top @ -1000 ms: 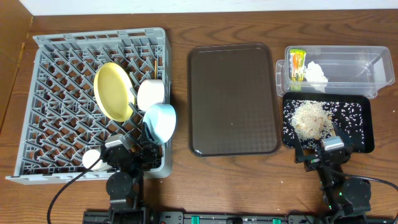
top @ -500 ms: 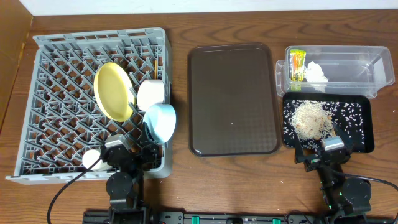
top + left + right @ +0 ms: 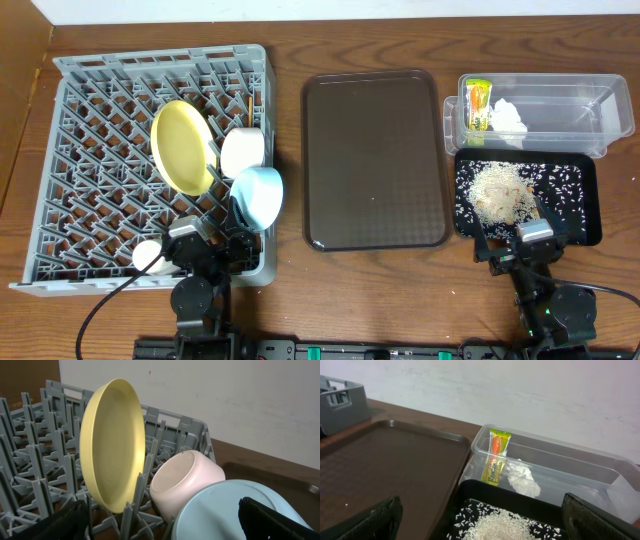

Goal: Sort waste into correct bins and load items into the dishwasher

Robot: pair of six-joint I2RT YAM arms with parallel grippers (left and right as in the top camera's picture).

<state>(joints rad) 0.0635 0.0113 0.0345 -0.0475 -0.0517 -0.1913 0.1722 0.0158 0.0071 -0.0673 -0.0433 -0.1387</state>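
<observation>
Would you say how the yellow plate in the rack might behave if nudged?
The yellow plate stands on edge between pegs of the rack, so it may tip or roll. It looks rigid and smooth, probably slippery.

Yellow plate upright in grey rack, white bowl tipped beside it, blue bowl nearest

A dark brown serving tray lies flat near the middle of the wooden tabletop, a pale wall rises behind it, and a thin black cable curves along the near left edge.
</observation>
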